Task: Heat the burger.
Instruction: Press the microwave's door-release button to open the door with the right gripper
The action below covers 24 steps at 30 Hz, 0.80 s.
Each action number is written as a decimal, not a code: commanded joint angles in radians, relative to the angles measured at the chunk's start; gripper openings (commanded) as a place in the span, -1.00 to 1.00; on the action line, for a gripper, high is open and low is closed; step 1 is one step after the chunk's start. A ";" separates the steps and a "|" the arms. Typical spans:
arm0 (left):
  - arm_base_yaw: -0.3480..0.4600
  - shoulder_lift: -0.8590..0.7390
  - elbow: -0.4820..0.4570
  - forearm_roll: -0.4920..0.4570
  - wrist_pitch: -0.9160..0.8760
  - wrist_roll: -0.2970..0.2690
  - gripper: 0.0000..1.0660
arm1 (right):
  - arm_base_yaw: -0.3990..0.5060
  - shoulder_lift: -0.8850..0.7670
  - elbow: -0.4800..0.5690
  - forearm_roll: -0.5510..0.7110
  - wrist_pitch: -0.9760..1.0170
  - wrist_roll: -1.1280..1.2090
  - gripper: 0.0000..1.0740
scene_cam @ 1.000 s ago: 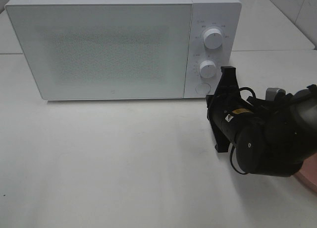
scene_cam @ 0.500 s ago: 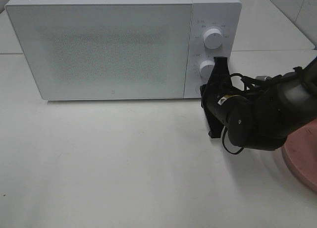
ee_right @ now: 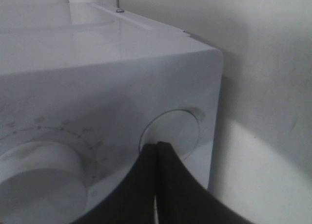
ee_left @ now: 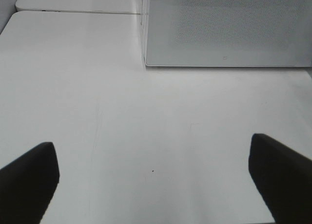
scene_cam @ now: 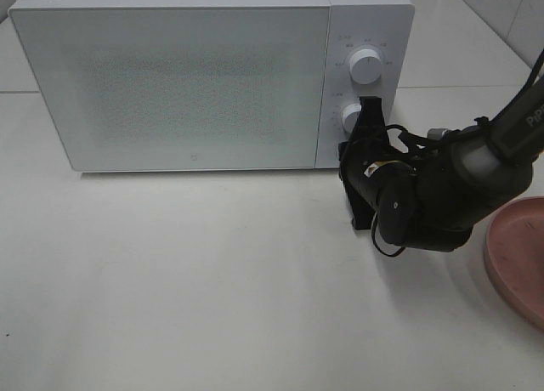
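The microwave [scene_cam: 187,76] is closed and the burger shows in no view; we cannot tell whether it is already inside. The right end effector [ee_right: 157,153], pressed shut and empty, is at the microwave's round button [ee_right: 171,129]. The left end effector [ee_left: 153,177], before the microwave, stands wide open, empty.

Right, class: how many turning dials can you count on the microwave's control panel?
2. The upper dial is near the top of the microwave panel; the lower dial is directly below it, beside the right gripper. The right arm may hide other controls.
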 commanded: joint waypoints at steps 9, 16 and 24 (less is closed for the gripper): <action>-0.002 -0.024 0.004 -0.009 -0.008 -0.003 0.83 | -0.012 0.029 -0.032 0.008 -0.023 -0.012 -1.00; -0.002 -0.024 0.004 -0.009 -0.008 -0.003 0.83 | -0.024 0.034 -0.043 0.018 -0.026 -0.028 -1.00; -0.002 -0.024 0.004 -0.009 -0.008 -0.003 0.83 | -0.027 0.034 -0.050 0.022 -0.062 -0.032 -1.00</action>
